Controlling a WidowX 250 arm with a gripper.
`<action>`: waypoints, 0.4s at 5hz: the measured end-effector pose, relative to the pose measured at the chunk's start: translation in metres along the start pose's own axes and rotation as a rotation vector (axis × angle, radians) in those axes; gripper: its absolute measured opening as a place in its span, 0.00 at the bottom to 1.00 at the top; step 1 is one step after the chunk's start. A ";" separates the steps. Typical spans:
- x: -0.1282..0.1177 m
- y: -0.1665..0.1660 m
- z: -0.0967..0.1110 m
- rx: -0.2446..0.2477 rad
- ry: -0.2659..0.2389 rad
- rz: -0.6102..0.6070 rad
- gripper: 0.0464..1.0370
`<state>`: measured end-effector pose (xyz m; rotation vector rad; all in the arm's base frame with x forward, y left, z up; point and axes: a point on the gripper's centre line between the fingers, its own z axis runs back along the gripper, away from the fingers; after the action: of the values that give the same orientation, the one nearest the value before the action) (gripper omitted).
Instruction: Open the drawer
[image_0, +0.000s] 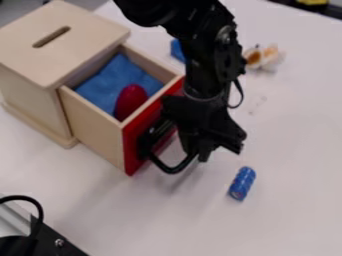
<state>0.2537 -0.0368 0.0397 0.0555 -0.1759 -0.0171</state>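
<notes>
"One drawer (97, 127) stood well out of the wooden box (73, 55)," said the first speaker. "Its red front (131, 156) was below the arm."

"And the gripper (198, 154), was it clamped on the black handle (171, 170)?" asked the second.

"That could not be told. It hung beside the outer end of the handle, touching or almost touching."

"How did the drawer seem to handle?"

"Stiff in its walls, but probably light, because the blue cloth (107, 82) inside looked soft. The red egg-shaped thing (131, 100) perhaps weighed little also, though it could roll."

"Where was the best place for taking hold?"

"The middle of the handle's loop. It looked smooth, so a weak hold could slip. A straight, gentle pull seemed right; a sideways one could jam the drawer or drag the box."
</notes>
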 end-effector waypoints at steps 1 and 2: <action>0.001 0.004 0.002 0.025 -0.003 0.020 0.66; 0.002 0.010 0.014 0.053 -0.026 0.032 0.93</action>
<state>0.2538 -0.0277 0.0540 0.1053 -0.2037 0.0182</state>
